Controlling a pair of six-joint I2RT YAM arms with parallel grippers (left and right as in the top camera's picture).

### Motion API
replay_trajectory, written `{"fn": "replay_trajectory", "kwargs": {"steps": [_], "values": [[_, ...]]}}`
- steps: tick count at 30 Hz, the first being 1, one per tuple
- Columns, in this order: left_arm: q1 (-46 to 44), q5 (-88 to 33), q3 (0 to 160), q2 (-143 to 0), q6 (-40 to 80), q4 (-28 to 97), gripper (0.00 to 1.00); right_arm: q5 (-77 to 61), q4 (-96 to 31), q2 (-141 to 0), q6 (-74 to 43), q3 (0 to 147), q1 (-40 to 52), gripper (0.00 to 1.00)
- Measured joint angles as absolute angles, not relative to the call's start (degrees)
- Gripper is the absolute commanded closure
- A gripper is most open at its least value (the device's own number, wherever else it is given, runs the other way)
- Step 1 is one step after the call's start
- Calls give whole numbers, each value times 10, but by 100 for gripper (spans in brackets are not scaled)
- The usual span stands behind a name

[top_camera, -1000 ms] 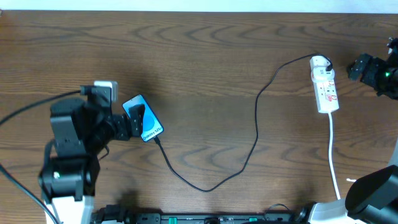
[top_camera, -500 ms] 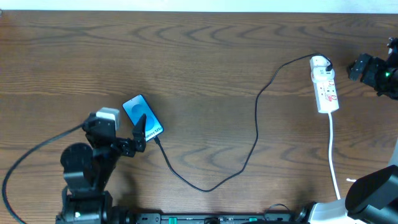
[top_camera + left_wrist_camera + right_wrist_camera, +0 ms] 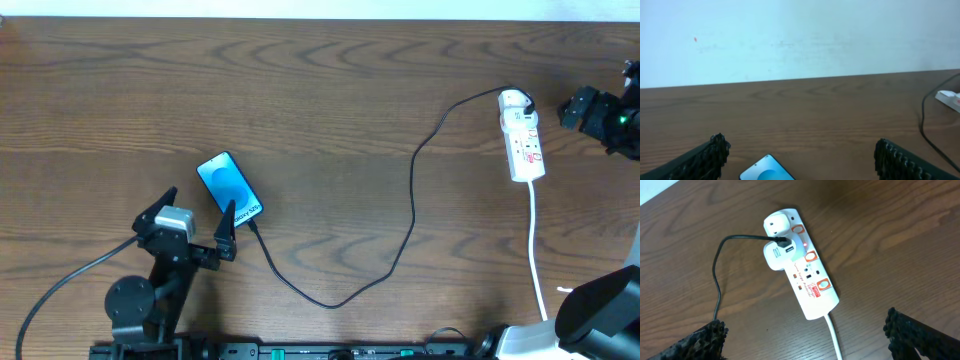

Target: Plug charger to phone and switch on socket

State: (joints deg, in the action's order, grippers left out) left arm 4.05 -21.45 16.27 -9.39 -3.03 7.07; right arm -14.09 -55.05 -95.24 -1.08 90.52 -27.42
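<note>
Overhead | left claw (image 3: 199,205) and right claw (image 3: 805,330) both spread wide, empty | risk: left claw could snag cable (image 3: 412,200), yanking it from phone (image 3: 225,182)

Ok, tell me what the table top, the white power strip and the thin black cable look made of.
Brown table top: wood or wood-look laminate, matte, visible grain.
White elongated power strip: moulded plastic, smooth with a slight sheen.
Thin black cable: probably rubber or PVC sheath, since it lies in loose curves.

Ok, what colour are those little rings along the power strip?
Orange-red rings on the white power strip, clearest in the right wrist view.
</note>
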Motion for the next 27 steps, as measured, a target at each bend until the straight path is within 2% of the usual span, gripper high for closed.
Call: {"fn": "replay_trajectory", "kwargs": {"steps": [7,18,27], "values": [[41,-202,124,-44,-30,39,5,-141,-550,-952,-11,905,-274,1],[41,-203,11,-6,-30,-127,5,-141,-550,-952,-11,905,-274,1],[41,-202,3,-6,-30,-69,5,-141,-550,-952,-11,905,-274,1]]}}
